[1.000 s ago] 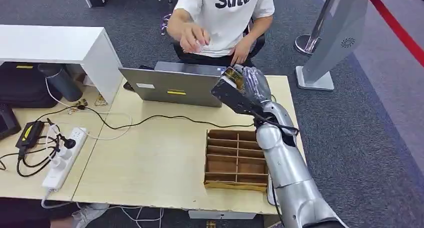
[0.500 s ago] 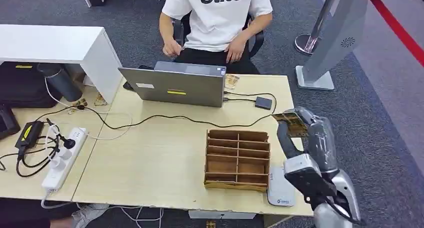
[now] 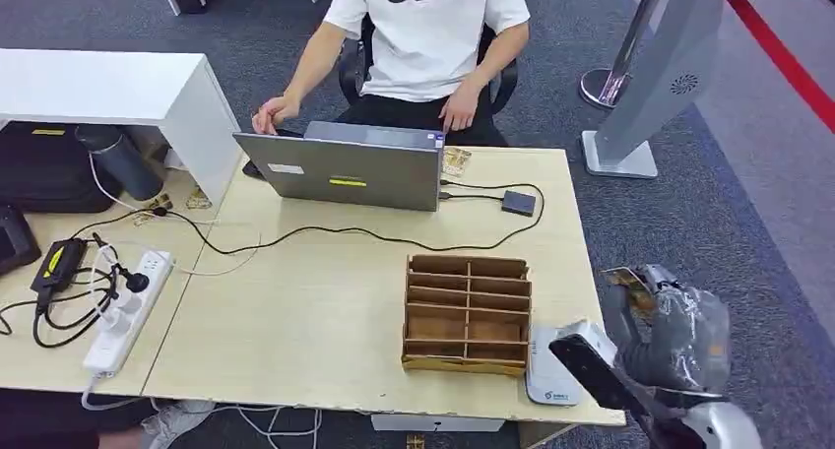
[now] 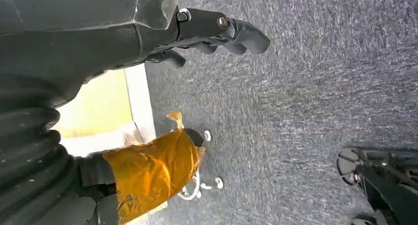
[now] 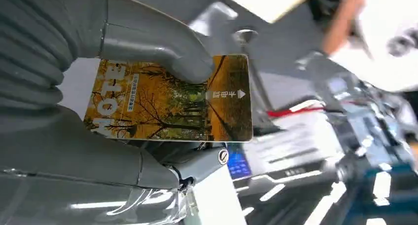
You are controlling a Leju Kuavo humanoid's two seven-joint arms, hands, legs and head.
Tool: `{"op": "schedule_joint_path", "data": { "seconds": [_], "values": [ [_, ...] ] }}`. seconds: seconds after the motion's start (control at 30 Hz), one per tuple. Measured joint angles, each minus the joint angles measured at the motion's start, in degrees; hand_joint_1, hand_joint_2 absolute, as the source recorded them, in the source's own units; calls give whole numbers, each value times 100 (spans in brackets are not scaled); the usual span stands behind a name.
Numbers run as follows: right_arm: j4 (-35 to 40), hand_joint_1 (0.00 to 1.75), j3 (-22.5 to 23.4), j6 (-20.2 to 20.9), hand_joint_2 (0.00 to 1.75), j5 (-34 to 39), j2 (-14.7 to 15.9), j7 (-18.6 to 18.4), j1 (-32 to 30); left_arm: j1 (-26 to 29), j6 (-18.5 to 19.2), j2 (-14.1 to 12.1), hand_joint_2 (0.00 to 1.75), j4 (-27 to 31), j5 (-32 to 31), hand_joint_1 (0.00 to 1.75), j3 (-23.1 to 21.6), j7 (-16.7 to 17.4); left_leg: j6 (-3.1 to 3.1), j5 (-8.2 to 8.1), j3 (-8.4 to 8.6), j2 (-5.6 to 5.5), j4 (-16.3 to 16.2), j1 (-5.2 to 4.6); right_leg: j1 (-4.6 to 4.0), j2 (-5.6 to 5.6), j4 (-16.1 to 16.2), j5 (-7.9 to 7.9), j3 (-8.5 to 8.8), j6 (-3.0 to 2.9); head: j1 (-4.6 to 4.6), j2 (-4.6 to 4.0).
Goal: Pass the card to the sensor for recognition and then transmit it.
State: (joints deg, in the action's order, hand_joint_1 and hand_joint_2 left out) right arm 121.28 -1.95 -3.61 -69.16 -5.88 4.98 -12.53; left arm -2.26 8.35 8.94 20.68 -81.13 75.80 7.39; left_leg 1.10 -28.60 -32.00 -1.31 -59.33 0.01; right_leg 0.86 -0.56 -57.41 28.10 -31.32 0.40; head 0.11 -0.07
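1. One card [image 5: 170, 102], thin and flat w/ an autumn-tree print, is pinched in the right robot hand [image 3: 670, 316], off the right edge of the worktop [image 3: 325, 311], above the carpet
2. Thumb [image 5: 153, 45] presses on the printed face, other fingers support from behind; approx. half of the card sticks out free
3. Left robot hand [image 4: 98, 32] holds nothing, fingers loosely apart
4. Card seems light, stiff and glossy, so prob. slippery; best to keep the flat pinch near one short end and leave the free end for the sensor

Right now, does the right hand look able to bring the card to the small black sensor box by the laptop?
Probably yes: the right hand holds the card off the table's right edge, and the bare tabletop toward the sensor box looks unobstructed.
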Motion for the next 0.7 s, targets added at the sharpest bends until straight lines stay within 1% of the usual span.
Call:
{"op": "schedule_joint_path", "data": {
  "seconds": [0.13,0.2,0.27,0.37,0.47,0.53,0.7],
  "values": [
    [-188,175,-107,11,175,-102,59,-89,2,1,4,0,175,26,-11,0,2,-11,0,0,0,-3,0,0,0,1,0,0,0,0,-2,0],
    [-253,175,-146,182,175,-107,94,-144,12,1,4,0,175,44,-20,0,4,-11,0,0,-1,-2,0,0,0,1,0,0,0,0,-2,0],
    [-402,175,-297,442,175,-81,192,-207,41,-5,-11,-7,175,44,-59,0,4,-11,0,0,-1,0,1,1,-1,0,-1,0,0,0,-2,0],
    [-750,175,-685,620,175,-21,426,-312,112,-9,-33,-44,175,44,-131,0,7,-11,0,0,-1,-3,1,1,-1,1,-1,0,0,0,-2,0],
    [-1098,175,-1122,771,175,229,705,-419,211,-13,-70,-94,175,44,-196,0,5,-22,0,1,-1,-3,1,2,-1,1,-1,0,1,0,0,0],
    [-1334,175,-1431,972,175,485,935,-483,295,-13,-109,-140,175,44,-232,0,7,-22,-1,1,0,-2,1,2,-2,1,-1,0,1,0,-2,0],
    [-1819,175,-2013,1285,175,853,1388,-570,497,-15,-162,-247,175,37,-297,0,7,-22,0,2,-1,-3,1,2,-1,1,-1,0,0,0,-2,0]
  ]
}}
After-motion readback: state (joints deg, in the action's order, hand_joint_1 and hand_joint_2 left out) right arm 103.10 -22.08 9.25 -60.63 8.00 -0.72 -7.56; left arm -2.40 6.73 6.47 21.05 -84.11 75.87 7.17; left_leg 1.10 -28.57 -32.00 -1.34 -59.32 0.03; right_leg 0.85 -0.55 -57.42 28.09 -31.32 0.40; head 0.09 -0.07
